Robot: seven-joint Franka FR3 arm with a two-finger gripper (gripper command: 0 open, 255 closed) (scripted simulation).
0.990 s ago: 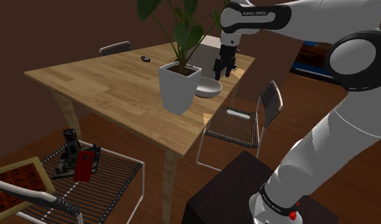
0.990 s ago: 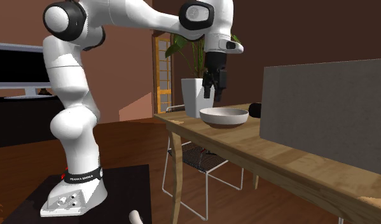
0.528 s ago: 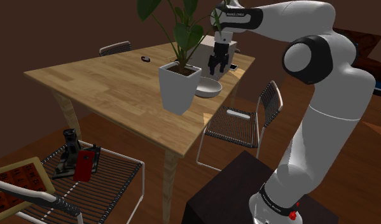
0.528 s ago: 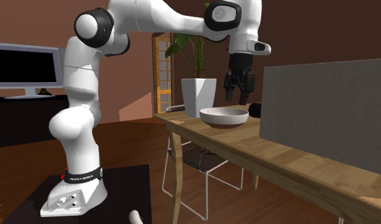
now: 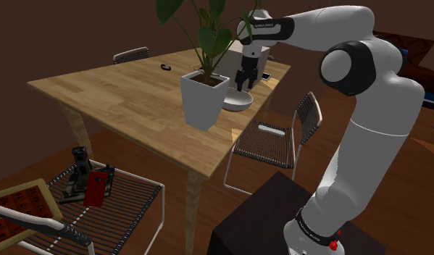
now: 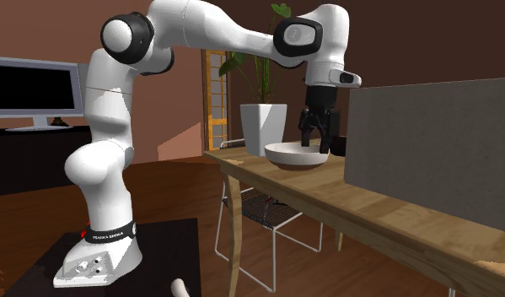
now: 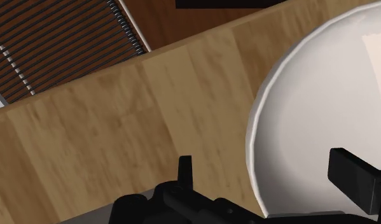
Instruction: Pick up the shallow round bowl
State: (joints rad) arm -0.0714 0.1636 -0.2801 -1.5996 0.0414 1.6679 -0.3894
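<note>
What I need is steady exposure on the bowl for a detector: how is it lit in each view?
Wrist view: the bowl is bright white with a warmer patch toward one side, rim crisp against the wooden table. Shoulder view: it is evenly lit beside the white planter, the room around dim. Second exterior view: rim light, underside shaded.

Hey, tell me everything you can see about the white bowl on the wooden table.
The bowl is shallow, round and plain white, with a smooth inside and a thin rim. It sits upright on the wooden table, near the edge above a wire chair, and just behind the white plant pot in the shoulder view. The gripper is open, its fingers straddling the rim, one inside and one outside; neither plainly touches it.
</note>
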